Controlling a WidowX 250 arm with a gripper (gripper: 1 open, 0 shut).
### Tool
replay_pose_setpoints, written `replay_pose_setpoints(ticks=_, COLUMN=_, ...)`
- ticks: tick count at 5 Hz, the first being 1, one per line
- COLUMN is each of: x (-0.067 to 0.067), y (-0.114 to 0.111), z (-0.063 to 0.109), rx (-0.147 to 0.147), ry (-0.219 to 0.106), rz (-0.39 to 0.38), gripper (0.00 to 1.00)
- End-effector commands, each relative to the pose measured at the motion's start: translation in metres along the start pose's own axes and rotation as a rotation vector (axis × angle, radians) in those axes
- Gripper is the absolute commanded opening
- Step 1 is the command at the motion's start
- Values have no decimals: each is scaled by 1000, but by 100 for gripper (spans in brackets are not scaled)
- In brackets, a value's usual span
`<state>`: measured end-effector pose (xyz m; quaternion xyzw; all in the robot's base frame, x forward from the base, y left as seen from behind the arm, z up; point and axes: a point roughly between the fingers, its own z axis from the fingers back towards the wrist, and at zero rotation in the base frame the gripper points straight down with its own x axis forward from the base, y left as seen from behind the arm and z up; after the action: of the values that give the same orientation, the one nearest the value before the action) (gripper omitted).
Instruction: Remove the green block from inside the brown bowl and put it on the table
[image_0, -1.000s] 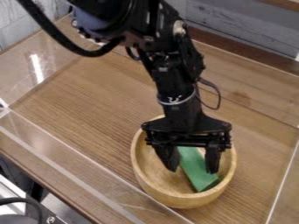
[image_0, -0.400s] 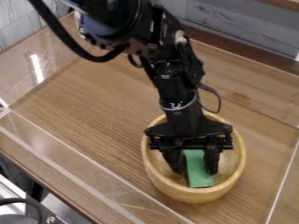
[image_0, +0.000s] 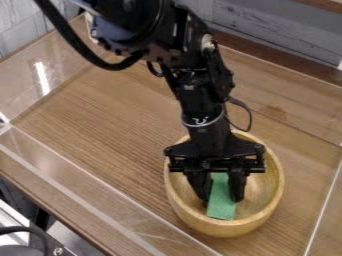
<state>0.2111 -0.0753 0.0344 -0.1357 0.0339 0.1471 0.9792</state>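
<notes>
I've got the hand (image_0: 222, 184) down in the brown bowl (image_0: 182, 205), fingers half-closed astride the green block (image_0: 222, 203), so I squeeze squarely before lifting clear.

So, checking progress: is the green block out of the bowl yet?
No. The green block lies inside the brown bowl.

The green block (image_0: 221, 197) is bright, plain green. The brown bowl (image_0: 186, 205) is light tan wood with faint grain. The bench (image_0: 107, 120) is mid-brown wood-grain with darker streaks. The arm (image_0: 187, 70) and its fingers (image_0: 194, 184) are black.
</notes>
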Motion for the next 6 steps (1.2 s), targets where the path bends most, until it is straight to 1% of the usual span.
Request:
replay_pose_setpoints(ticks=1, x=-1, y=-4, z=7, rx=4, ry=2, rz=-11, gripper=0)
replay_pose_setpoints(ticks=3, x=-5, y=-3, z=10, rx=20, ry=30, rz=0, gripper=0)
replay_pose_setpoints(ticks=5, x=-8, y=-2, z=13, rx=30, ry=49, rz=10, gripper=0)
replay_pose_setpoints(ticks=6, x=-10, y=-1, z=17, rx=32, ry=52, rz=4, gripper=0)
